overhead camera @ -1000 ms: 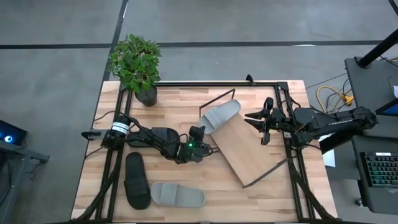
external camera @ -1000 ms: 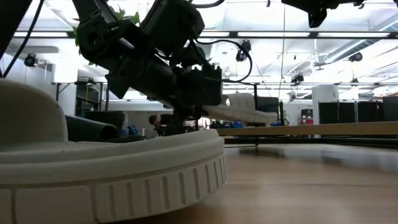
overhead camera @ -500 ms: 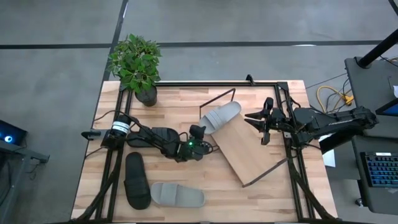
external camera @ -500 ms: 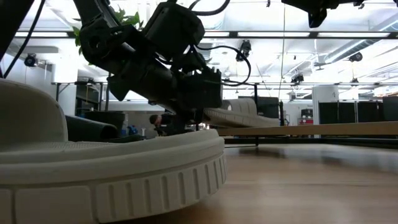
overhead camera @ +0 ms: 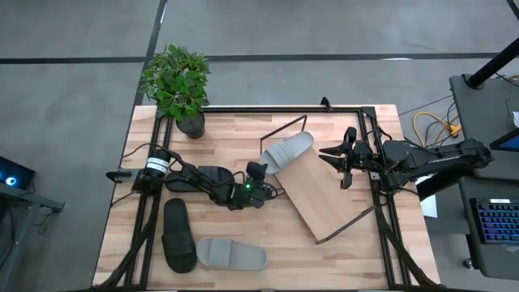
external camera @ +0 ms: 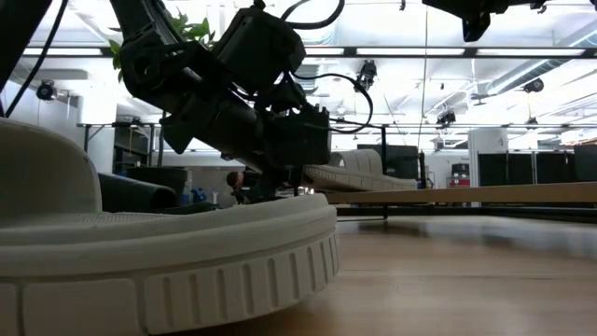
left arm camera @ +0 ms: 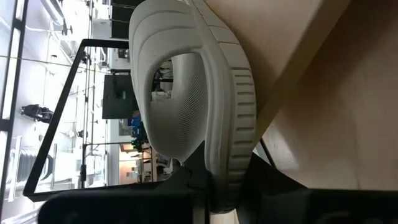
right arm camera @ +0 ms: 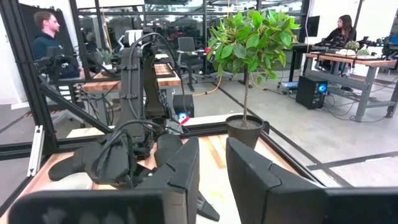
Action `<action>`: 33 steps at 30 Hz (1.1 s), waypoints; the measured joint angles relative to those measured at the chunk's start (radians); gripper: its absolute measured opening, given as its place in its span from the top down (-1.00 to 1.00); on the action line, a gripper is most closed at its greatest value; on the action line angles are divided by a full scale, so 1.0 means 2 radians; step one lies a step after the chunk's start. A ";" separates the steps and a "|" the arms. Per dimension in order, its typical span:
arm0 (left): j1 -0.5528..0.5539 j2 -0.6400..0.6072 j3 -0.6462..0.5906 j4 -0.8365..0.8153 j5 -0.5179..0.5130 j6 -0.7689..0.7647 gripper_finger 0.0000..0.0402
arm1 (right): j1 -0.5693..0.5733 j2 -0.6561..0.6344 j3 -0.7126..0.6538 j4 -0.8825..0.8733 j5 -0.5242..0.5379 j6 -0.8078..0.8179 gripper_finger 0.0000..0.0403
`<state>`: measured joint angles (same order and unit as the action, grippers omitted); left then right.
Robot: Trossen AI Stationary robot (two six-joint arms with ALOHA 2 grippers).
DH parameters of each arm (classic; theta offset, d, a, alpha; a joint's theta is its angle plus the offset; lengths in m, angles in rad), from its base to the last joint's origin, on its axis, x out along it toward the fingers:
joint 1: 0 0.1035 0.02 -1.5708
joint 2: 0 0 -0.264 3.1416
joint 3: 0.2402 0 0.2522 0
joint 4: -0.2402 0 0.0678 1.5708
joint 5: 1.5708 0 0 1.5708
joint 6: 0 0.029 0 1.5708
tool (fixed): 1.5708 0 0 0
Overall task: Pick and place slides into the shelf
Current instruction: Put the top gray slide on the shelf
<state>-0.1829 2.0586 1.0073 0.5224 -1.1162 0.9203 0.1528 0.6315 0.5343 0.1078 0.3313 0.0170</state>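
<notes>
One light grey slide [overhead camera: 289, 151] lies on the high left end of the shelf [overhead camera: 326, 193], a slanted plywood board in a black rod frame. My left gripper [overhead camera: 263, 175] is shut on that slide's near-left end, which fills the left wrist view [left arm camera: 186, 93]. My right gripper [overhead camera: 339, 166] hovers open by the shelf's right side, touching nothing. A black slide [overhead camera: 178, 235] and a second grey slide [overhead camera: 231, 255] lie flat on the table near its front left. That grey slide looms close in the low view [external camera: 168, 271]. My left gripper pinches the grey slide's sole at the end by the strap [left arm camera: 229, 182]. The sole edge lies between the two fingers. They come nearly level from the table's left, along the slide. The slide's far part rests on the shelf board [left arm camera: 283, 37].
A potted plant [overhead camera: 178, 81] stands at the table's far left corner. Black frame rails [overhead camera: 268, 109] run along the table's far edge and sides. The shelf's rod frame [overhead camera: 284, 128] rises beside the held slide. Bare slatted tabletop [overhead camera: 235, 138] lies between the plant and the shelf.
My left gripper has sunk a little, and the grey slide's held end has come down with it toward the shelf board. Its far part has stayed on the board.
</notes>
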 joint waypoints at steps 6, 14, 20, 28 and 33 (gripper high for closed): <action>0.000 0.000 0.000 0.000 0.003 -0.001 0.59 | 0.000 0.000 0.000 0.000 0.000 0.000 0.65; 0.000 -0.002 0.000 -0.026 0.016 -0.004 0.24 | 0.000 0.000 0.000 -0.001 0.000 0.000 0.60; 0.000 -0.004 0.000 -0.031 0.016 -0.018 0.07 | 0.000 0.000 0.000 -0.004 0.000 0.000 0.59; -0.001 -0.012 0.000 -0.063 0.022 -0.028 0.05 | 0.000 0.000 0.000 -0.012 0.000 0.000 0.64; -0.004 -0.020 -0.001 -0.090 0.031 -0.029 0.05 | 0.000 0.000 0.000 -0.012 0.000 0.000 0.62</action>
<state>-0.1916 2.0180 1.0058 0.3429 -1.0550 0.8616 0.1529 0.6319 0.5335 0.0837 0.3313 0.0172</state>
